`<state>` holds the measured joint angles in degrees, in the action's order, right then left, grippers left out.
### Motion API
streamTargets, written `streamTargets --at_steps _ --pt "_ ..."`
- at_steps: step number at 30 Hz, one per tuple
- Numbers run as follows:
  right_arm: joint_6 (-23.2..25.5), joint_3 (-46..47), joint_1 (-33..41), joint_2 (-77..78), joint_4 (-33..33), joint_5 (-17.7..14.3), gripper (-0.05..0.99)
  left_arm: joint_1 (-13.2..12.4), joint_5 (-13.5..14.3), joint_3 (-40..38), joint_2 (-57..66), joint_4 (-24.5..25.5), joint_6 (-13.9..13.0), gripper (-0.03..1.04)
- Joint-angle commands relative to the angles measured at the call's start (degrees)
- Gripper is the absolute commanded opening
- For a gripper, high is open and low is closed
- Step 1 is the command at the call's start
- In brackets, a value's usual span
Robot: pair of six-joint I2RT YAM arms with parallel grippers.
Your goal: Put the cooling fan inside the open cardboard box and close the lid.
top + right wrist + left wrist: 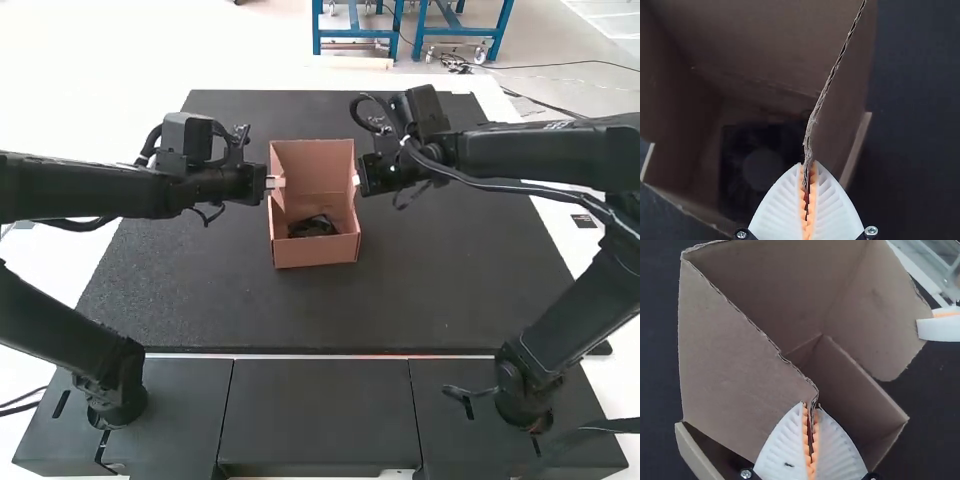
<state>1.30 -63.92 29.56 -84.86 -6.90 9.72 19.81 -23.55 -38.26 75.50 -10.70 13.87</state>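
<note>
While the brown open cardboard box (pixel 315 250) stands near the middle of the black rubber mat (pixel 450 280), the left gripper (pixel 271 184) — white ribbed fingers with orange pads — is clamped on the edge of the box's left side flap (pixel 740 390). Inside, on the box floor, lies the black square cooling fan (pixel 760 165). Opposite, the right gripper (pixel 358 178) pinches the edge of the right side flap (pixel 840 100); both flaps stand upright — the lid (pixel 312 165) rises at the far wall.
</note>
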Motion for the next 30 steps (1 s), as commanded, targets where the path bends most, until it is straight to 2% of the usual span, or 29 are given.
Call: streamTargets --at_steps 1,6,13,19,30 --pt "0.7 1.9 1.6 2.6 0.0 1.8 -0.02 1.5 -0.7 1.1 -2.3 -0.6 1.4 0.03" --pt "1.5 4.2 3.0 4.4 0.3 1.8 -0.02 1.2 -0.5 2.3 -4.5 1.0 1.4 0.03" --pt "1.7 5.5 3.2 5.5 0.4 2.0 -0.02 -0.1 -0.5 4.3 -8.1 3.9 0.1 0.03" --pt "1.7 7.6 4.1 6.7 0.5 1.9 -0.02 -0.2 -0.5 7.5 -11.1 5.7 -1.4 0.04" --pt "2.1 14.4 5.2 9.4 3.3 1.8 -0.01 0.0 -0.5 13.7 -14.9 4.8 -1.4 0.04"
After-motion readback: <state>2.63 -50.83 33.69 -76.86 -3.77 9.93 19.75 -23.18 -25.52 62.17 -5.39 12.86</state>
